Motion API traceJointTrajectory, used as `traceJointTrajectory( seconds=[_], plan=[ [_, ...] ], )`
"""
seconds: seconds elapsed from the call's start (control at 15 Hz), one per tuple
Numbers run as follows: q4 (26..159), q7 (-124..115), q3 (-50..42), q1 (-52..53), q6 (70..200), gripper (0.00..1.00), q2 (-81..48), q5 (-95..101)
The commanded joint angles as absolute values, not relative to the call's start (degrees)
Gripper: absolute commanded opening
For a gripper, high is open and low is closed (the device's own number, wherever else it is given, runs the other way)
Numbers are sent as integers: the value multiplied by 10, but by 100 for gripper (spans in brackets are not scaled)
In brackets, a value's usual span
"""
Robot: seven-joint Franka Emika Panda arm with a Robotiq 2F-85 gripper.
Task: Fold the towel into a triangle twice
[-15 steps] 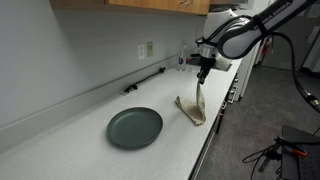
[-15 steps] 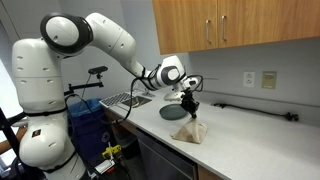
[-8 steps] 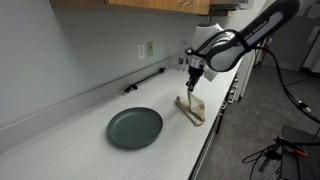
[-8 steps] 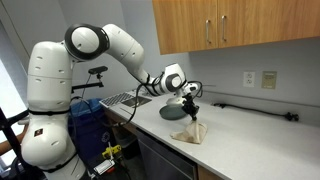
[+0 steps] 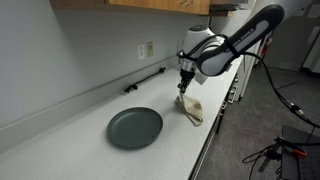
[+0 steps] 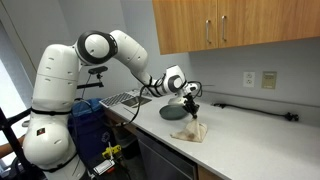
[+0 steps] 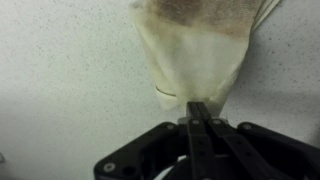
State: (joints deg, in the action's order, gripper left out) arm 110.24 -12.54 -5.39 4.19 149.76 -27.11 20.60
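While the jaws grip a corner of the towel (image 5: 190, 108), on the desk (image 5: 70, 140) at three o'clock of the plate (image 5: 134, 127), a diagonal fold looks underway; next, lay that corner onto its opposite.

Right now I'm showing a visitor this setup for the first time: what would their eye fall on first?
Most striking is the large white arm reaching over the counter, its tool shut on a corner of the cream towel and holding it up in a peak near the front edge. Beside it, toward the counter's middle, lies a round dark green plate.
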Motion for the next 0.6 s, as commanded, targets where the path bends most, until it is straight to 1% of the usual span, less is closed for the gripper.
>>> traceJointTrajectory(
  seconds=[0.0,0.07,0.2,0.27,0.53],
  plan=[
    [1066,-142,-76,53,1497,27,-301,200],
    [1063,-145,-80,53,1497,28,-305,200],
    [1061,-157,-93,56,1504,41,-309,207],
    [1063,-161,-99,56,1506,51,-308,209],
    [1084,-163,-106,53,1500,79,-288,203]
  ],
)
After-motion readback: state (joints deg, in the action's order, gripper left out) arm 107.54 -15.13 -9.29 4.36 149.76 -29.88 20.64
